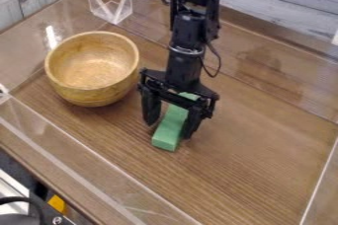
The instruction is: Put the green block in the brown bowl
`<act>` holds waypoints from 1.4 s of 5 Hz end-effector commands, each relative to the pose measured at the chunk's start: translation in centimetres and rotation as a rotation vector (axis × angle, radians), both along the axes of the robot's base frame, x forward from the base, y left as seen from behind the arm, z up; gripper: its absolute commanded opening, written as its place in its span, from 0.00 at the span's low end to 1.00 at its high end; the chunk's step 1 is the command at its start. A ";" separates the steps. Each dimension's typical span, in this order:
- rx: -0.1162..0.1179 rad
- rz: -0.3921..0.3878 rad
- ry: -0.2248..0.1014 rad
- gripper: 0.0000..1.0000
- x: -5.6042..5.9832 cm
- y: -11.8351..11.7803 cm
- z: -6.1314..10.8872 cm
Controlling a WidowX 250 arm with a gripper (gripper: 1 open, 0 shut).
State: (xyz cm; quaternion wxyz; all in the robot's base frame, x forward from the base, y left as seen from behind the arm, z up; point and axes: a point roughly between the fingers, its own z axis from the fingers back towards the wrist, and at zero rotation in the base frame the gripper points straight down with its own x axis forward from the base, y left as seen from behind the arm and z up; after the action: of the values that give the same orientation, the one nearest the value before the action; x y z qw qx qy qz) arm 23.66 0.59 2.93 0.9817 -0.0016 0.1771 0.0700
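The green block (pixel 171 129) lies flat on the wooden table, right of the brown bowl (pixel 93 67). My gripper (pixel 173 120) reaches straight down over the block's far end, jaws open, one black finger on each side of it. I cannot tell whether the fingers touch the block. The bowl holds nothing and stands a short way left of the gripper.
A clear plastic stand (pixel 110 5) sits at the back, behind the bowl. A low transparent rim (pixel 40 130) borders the table's near left side. Bare tabletop (pixel 264 150) stretches to the right of the gripper.
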 end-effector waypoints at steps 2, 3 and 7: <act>-0.004 0.015 -0.047 0.00 0.7 0.3 1.2; -0.012 0.018 -0.049 0.00 0.6 0.4 1.7; -0.064 0.036 -0.097 0.00 0.4 1.0 6.0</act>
State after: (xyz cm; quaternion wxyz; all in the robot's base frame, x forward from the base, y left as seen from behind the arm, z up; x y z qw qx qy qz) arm 23.37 1.52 7.62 0.9826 -0.0385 0.1619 0.0823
